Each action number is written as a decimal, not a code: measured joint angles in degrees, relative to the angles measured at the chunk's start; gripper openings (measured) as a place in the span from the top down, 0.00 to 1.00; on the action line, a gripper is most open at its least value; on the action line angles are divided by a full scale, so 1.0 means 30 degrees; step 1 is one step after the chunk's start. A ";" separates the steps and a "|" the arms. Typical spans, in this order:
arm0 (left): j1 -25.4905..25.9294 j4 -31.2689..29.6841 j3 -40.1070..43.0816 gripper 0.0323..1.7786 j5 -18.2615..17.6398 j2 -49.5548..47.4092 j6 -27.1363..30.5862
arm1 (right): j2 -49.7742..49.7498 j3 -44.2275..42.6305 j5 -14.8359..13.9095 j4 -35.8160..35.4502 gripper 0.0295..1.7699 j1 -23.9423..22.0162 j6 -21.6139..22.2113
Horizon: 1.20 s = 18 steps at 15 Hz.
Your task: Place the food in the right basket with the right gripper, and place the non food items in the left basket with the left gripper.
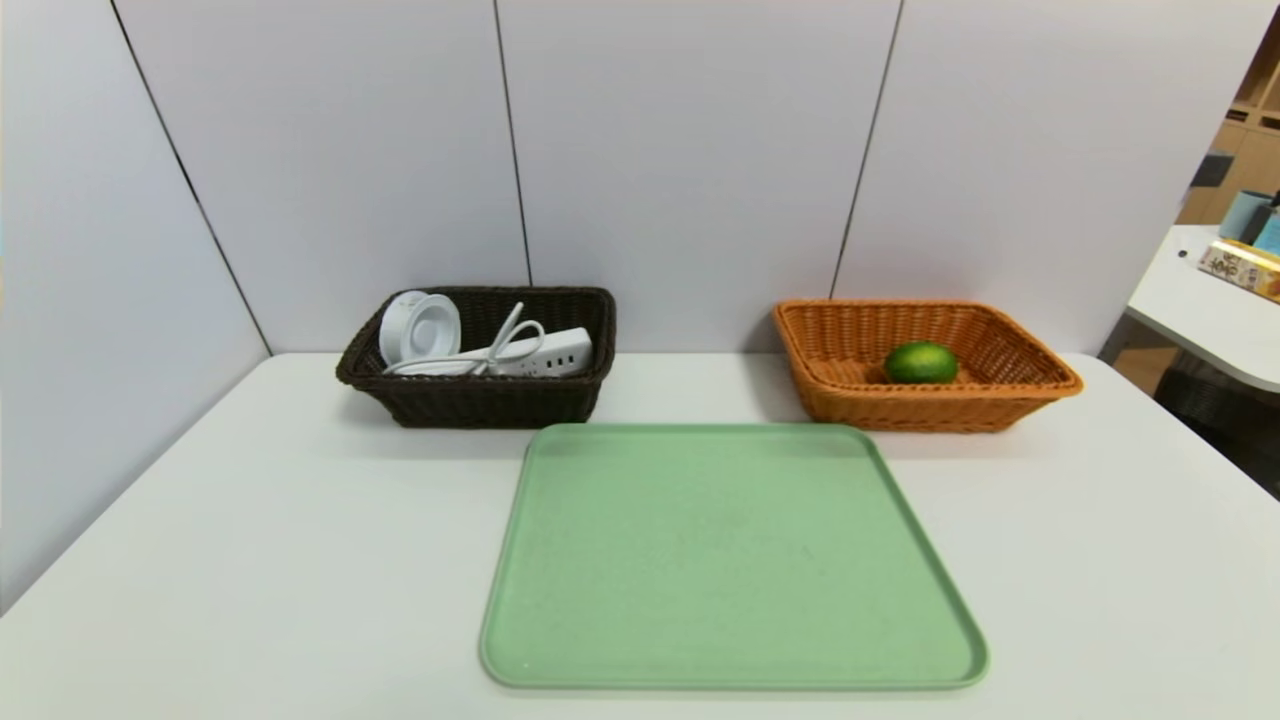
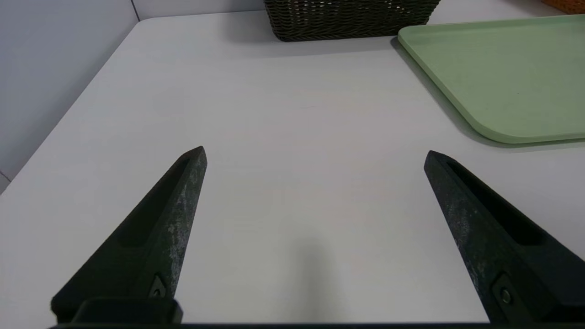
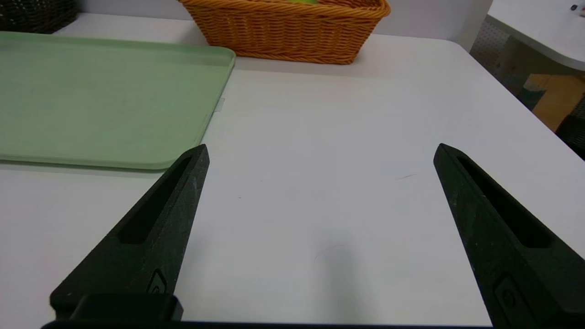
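The largest thing is the white table (image 1: 300, 560); on it lies the green tray (image 1: 730, 560), my landmark, with nothing on it. Beyond the tray's far left corner sits the dark basket (image 1: 490, 405); beyond its far right corner, the orange basket (image 1: 920, 412). The left gripper (image 2: 315, 148) is over the table, to the left of the tray's near part, jaws wide open and empty; the right gripper (image 3: 322, 144) is to the tray's right, likewise spread and holding nothing.

Inside the dark basket, past the tray, lies the white power strip (image 1: 560, 352); probably stiff and fairly weighty, best gripped across its narrow body, since its cable (image 1: 450, 366) looks bendy and would let it swing. Beside it a white round item (image 1: 425, 328) leans; likely light and rigid, best pinched by the rim. Smallest is the green fruit (image 1: 921, 362) in the orange basket; probably firm, smooth and apt to roll, so wanting a grip about its middle; the sorting looks finished.
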 joint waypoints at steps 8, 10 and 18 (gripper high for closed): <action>-0.0008 0.0150 -0.0081 0.05 -0.0305 -0.0008 -0.1012 | -0.0008 0.0024 0.0309 -0.0020 0.04 0.0000 0.0057; -0.0008 0.0252 -0.0081 0.05 0.0955 -0.0008 -0.0630 | -0.0008 0.0024 0.0402 -0.0012 0.04 0.0000 -0.0037; 0.0008 0.0459 0.0284 0.05 0.1560 -0.0008 0.0471 | -0.0008 0.0024 0.0163 0.0028 0.04 0.0000 0.0154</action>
